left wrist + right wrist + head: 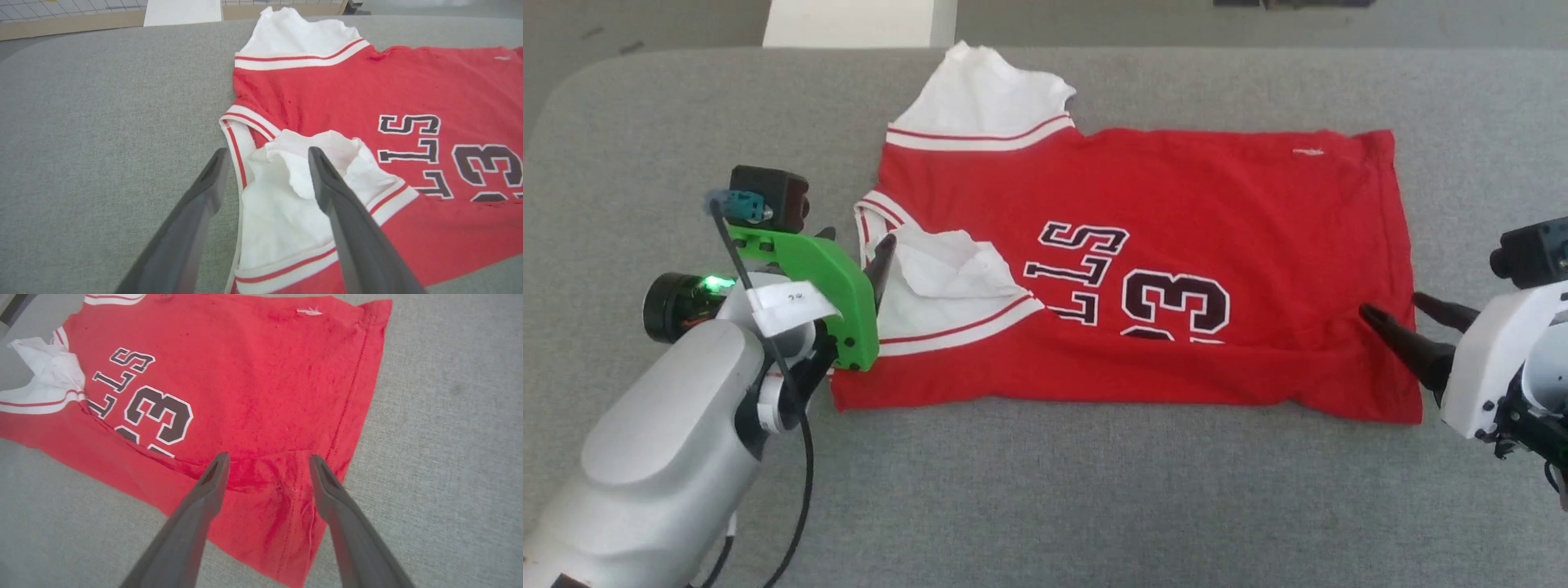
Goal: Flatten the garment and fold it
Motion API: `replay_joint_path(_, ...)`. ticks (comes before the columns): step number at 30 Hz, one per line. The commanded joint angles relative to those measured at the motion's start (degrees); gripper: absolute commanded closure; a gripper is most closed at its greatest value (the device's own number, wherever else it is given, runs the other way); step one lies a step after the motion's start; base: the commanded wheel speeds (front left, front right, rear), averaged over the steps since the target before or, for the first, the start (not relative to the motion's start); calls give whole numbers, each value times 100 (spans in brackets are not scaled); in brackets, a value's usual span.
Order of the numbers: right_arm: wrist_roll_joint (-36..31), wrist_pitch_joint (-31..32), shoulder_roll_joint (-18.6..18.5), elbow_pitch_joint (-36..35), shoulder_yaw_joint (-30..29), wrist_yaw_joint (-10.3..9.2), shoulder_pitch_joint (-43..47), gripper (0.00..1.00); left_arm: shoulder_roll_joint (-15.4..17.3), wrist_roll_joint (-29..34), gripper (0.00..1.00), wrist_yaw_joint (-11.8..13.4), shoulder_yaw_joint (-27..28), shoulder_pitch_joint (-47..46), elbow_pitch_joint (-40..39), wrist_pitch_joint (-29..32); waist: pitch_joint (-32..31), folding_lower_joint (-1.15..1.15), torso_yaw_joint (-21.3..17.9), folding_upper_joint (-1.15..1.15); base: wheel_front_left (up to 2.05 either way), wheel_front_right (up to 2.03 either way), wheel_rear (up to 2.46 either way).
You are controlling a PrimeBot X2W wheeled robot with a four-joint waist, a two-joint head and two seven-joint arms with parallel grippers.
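The garment (1176, 196) is a red jersey with white sleeves. It lies on the grey padded table (1045, 490), collar end to the left and hem to the right. Its near long edge is folded up over the lower part of the black lettering and number. One white sleeve (988, 98) points to the far edge, and the other (282, 212) is crumpled on the body. My left gripper (268, 153) hovers open over that crumpled sleeve and the striped collar (237, 143). My right gripper (268, 458) is open over the wrinkled near hem corner (282, 522). In the head view, the left gripper (858, 245) is at the garment's left end and the right gripper (1390, 304) at its right end.
A white block (858, 23) stands just beyond the table's far edge. Bare grey table surface shows to the left, right and near sides of the garment. The table's rounded far-left corner (572, 82) drops off to the floor.
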Motion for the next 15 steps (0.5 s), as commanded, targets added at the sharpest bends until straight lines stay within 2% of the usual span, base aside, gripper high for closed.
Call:
replay_joint_path(1, -161, -81, 136, -91, -127, -6, 151, 0, -48, -96, 0, 109, 74, 156, -80, -144, -248, 0, 79, 0, 0, 0, 0)
replay_joint_path(6, -914, -380, 660, -351, -733, -6, 592, 0, -84, -102, 0, 442, 265, 598, -393, -654, -453, 0, 131, 0, 0, 0, 0)
replay_joint_path(10, -1649, -533, 1230, -528, -1293, -6, 1025, 0, -107, -91, 0, 735, 423, 1039, -685, -1103, -573, 0, 141, 0, 0, 0, 0)
replay_joint_path(15, -2387, -175, 2159, -727, -1949, -6, 1466, 0, -13, 27, 0, 1007, 381, 1524, -909, -1326, -621, 0, 111, 0, 0, 0, 0)
